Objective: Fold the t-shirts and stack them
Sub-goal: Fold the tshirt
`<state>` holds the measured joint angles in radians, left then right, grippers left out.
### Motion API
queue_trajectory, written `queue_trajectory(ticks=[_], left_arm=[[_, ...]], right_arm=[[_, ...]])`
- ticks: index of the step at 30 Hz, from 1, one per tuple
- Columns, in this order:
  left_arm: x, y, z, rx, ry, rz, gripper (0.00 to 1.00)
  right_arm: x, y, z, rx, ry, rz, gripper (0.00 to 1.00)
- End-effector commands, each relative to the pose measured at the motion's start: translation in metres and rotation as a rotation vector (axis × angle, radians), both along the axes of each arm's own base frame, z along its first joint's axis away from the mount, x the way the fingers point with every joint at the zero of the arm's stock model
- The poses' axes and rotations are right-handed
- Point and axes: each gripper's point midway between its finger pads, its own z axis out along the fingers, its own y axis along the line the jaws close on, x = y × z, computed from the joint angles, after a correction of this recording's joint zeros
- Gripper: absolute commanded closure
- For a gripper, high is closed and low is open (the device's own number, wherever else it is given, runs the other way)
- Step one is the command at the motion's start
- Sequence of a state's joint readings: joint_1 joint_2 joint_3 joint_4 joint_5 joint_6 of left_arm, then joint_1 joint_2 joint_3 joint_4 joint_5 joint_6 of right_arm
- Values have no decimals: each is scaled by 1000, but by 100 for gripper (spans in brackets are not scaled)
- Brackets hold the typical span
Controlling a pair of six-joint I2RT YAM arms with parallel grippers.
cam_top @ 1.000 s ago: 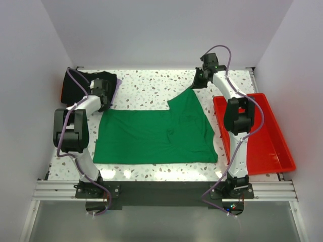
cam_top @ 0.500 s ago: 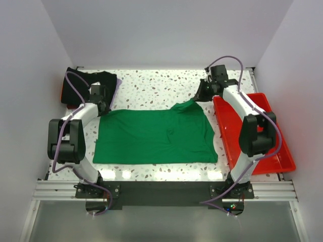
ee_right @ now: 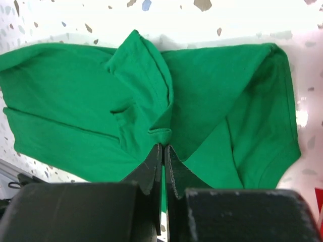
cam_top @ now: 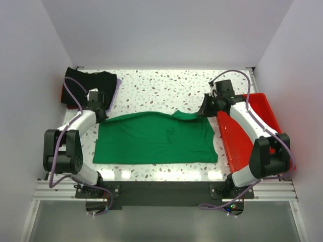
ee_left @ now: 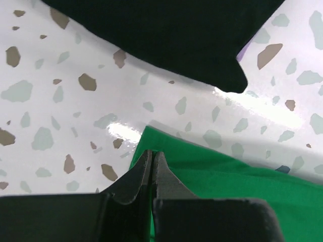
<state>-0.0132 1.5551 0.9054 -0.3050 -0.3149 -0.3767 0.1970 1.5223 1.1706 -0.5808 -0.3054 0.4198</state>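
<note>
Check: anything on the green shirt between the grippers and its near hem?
Nothing visible. The left gripper and right gripper pinch the far edge of the green shirt; cloth toward the near hem is bare. The red tray and black shirts lie aside.

The bench [cam_top: 151, 88] is a white slab with grey and brown speckles. A green shirt [cam_top: 151, 141] lies spread across its middle, flat along the near edge and rumpled along the far one. Black shirts [cam_top: 88, 80] sit heaped in the far left corner, near the green shirt but apart from it, and a red tray [cam_top: 234, 148] rests along the right side.
</note>
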Motion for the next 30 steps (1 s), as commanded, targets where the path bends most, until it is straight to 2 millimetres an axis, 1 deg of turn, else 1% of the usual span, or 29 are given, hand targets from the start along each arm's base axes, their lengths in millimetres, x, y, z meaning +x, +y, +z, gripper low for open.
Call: queue_trajectory(ticks=[1,4,5,7,8,9,16,22,23,25,26,27,29,30], left_arm=[[-10,15,13,64,-12,40,100],[-18,19,16,75,-11,67,100],[-22,20,15,79,-6,76,100],[-25,20,19,77,-21,81,100],[-29,20,18,79,-14,83,100],[-29,20,22,78,-25,87,100],[-39,21,29,78,-46,91,100],[-51,21,27,78,-31,98,100],[-56,21,24,76,-15,98,100],[-60,20,24,66,-11,106,100],[-65,20,23,65,8,110,97],[-68,20,24,59,6,126,93],[-79,22,24,69,35,144,74],[-82,23,28,64,27,164,66]], right_arm=[[-14,-3,22,8,-55,-4,100],[-23,-6,22,-1,-46,-7,100],[-27,-6,26,1,-55,-5,100],[-33,-7,26,1,-44,-6,100],[-34,-7,30,3,-54,-6,100],[-37,-8,31,5,-54,-6,100],[-55,-12,32,4,-47,-15,100],[-73,-15,19,2,-10,-22,100],[-75,-16,17,0,-5,-24,100],[-83,-18,8,-7,18,-26,100],[-86,-19,6,-13,23,-26,100],[-91,-22,-1,-26,41,-32,100],[-100,-26,-8,-48,66,-33,100],[-106,-29,-15,-64,88,-39,100]])
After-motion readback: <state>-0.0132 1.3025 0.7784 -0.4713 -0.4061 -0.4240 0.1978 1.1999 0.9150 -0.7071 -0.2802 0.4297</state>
